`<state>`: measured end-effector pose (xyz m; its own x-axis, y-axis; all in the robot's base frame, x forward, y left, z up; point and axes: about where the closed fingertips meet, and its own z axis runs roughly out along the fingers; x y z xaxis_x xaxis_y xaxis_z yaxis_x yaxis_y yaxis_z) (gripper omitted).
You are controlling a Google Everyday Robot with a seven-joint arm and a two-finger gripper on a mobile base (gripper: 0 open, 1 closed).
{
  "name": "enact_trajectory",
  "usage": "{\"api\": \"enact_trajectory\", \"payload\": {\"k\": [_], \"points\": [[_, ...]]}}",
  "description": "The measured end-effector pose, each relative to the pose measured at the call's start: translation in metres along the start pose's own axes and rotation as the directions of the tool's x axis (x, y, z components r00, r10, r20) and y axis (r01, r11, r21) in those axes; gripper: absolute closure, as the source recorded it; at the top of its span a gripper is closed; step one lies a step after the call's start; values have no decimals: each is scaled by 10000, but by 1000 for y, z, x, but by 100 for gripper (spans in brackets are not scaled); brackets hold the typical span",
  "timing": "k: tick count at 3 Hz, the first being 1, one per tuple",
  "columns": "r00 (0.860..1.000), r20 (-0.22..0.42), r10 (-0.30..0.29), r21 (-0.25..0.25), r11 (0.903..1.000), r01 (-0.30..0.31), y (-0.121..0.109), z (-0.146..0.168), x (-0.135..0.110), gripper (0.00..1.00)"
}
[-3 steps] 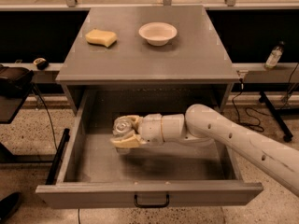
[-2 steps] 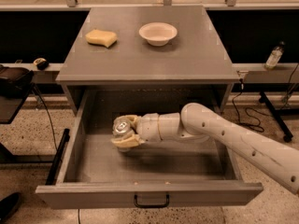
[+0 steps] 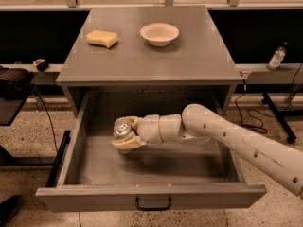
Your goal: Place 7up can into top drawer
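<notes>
The top drawer [image 3: 151, 196] of the grey cabinet is pulled wide open, its black handle at the front centre. My white arm reaches in from the right. My gripper [image 3: 126, 133] is inside the drawer at its left-middle, opening around the 7up can [image 3: 122, 128]. The can is silvery with a shiny top and stands about upright between the cream fingers [image 3: 125, 144]. Its base is hidden by the lower finger, so I cannot tell whether it touches the drawer floor.
On the cabinet top sit a yellow sponge [image 3: 102, 38] at the left and a white bowl [image 3: 159, 33] at the centre. A plastic bottle [image 3: 276, 57] stands on a ledge at the right. Dark equipment [image 3: 14, 82] and cables lie at the left.
My arm and gripper, with the can in it, have shifted slightly left inside the drawer. The can is being released.
</notes>
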<state>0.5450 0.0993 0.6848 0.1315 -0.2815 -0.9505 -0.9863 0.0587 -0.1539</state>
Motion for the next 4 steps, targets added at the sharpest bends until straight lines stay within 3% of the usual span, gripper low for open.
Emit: {"api": "enact_trajectory", "payload": {"k": [2,3,4], "points": [[10000,0,0,-1,10000,0,0,0,0,15],[10000,1,0,-1,10000,0,0,0,0,0],[9998,75,176,-141,9997,-175,3,-12,-8,0]]}}
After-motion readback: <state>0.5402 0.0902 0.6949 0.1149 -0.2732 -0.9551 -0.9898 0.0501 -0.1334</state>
